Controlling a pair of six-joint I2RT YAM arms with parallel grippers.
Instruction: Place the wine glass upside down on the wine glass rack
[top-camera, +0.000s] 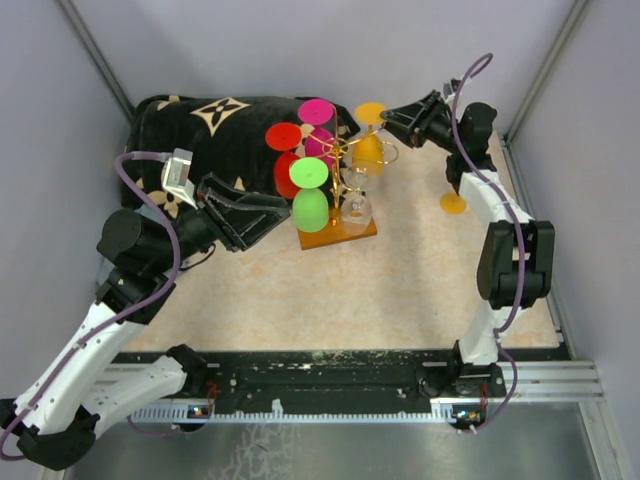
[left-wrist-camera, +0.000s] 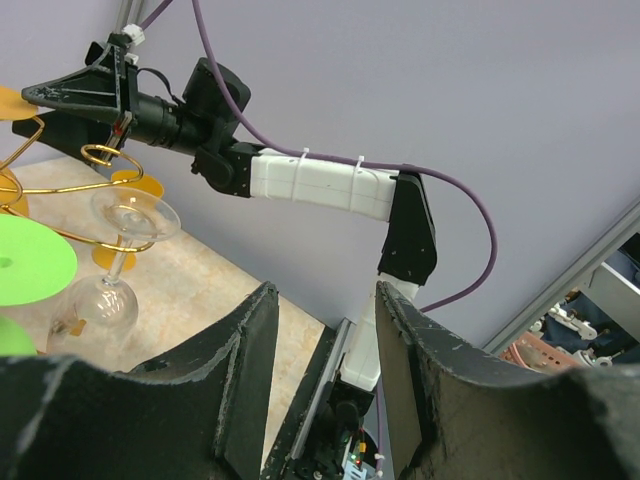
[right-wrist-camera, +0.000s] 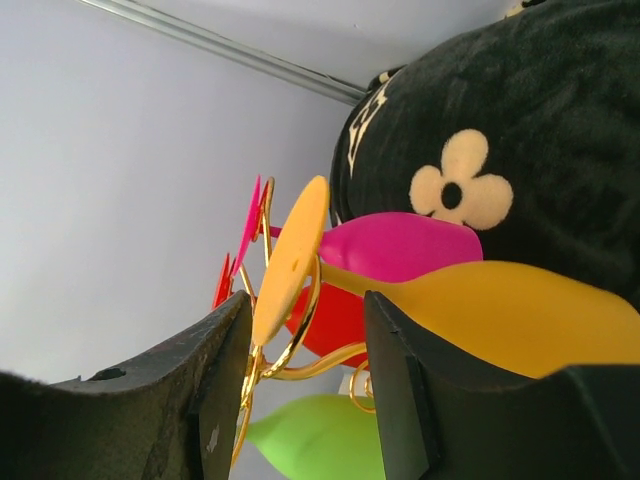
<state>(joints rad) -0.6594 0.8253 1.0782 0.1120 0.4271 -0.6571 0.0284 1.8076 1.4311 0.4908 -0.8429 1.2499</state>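
Gold wire wine glass rack (top-camera: 350, 230) is standing upright on its flat orange-brown wooden base, mid-worktop (top-camera: 400, 290). Orange wine glass (top-camera: 369, 150) is hanging upside down from a far-right spiral arm, foot uppermost, bowl pointing down.

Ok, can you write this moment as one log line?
left gripper: open, empty | right gripper: open, by orange glass | orange glass: upside down on rack

Place: a robot lab test cell is indicated.
Walls: plain lilac panels (top-camera: 300, 40) are set left, right and far.
Mounting: a metal rail (top-camera: 350, 385) is fixed along the table's (top-camera: 400, 290) near edge.
Cabling: purple cables (top-camera: 135, 155) are left exposed.
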